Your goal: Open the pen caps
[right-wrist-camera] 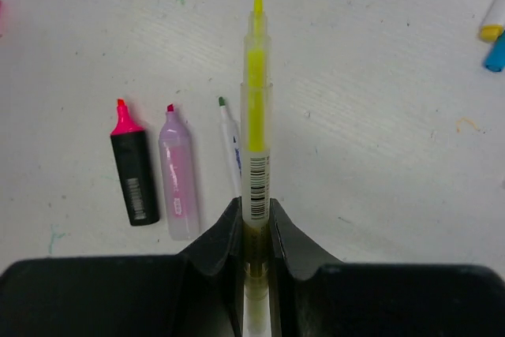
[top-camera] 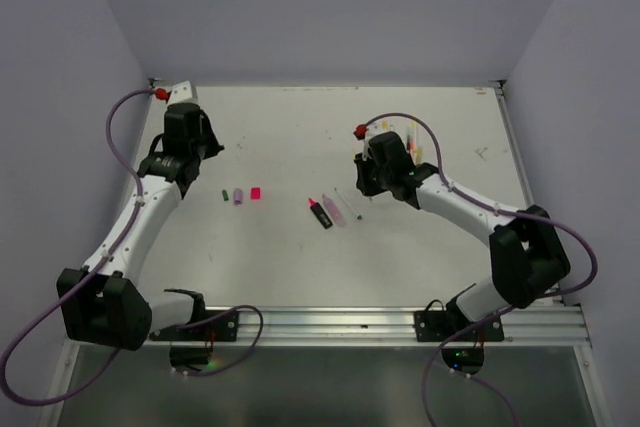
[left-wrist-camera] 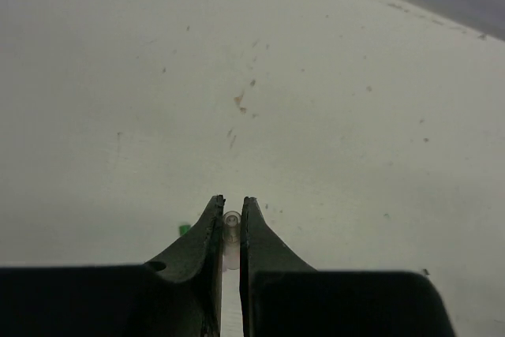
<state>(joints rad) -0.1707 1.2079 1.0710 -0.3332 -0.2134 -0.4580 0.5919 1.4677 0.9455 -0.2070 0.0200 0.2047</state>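
Observation:
My left gripper [left-wrist-camera: 231, 201] is shut on a small clear pale pen cap [left-wrist-camera: 231, 228], held above the bare table; in the top view it [top-camera: 213, 149] is at the far left. My right gripper [right-wrist-camera: 254, 204] is shut on a thin yellow pen [right-wrist-camera: 256, 108] with its tip bare and pointing away. Left of it lie uncapped pens: a black-and-pink one [right-wrist-camera: 132, 171], a fat lilac one [right-wrist-camera: 178, 179] and a thin white green-tipped one [right-wrist-camera: 230, 144]. Green [top-camera: 225, 194], lilac [top-camera: 238, 195] and pink [top-camera: 256, 193] caps lie in a row between the arms.
More pens lie behind my right gripper at the table's far right [top-camera: 400, 132]; a yellow end [right-wrist-camera: 491, 33] and a blue end [right-wrist-camera: 497, 53] of them show in the right wrist view. A green cap edge [left-wrist-camera: 182, 229] shows beside my left fingers. Walls enclose the table.

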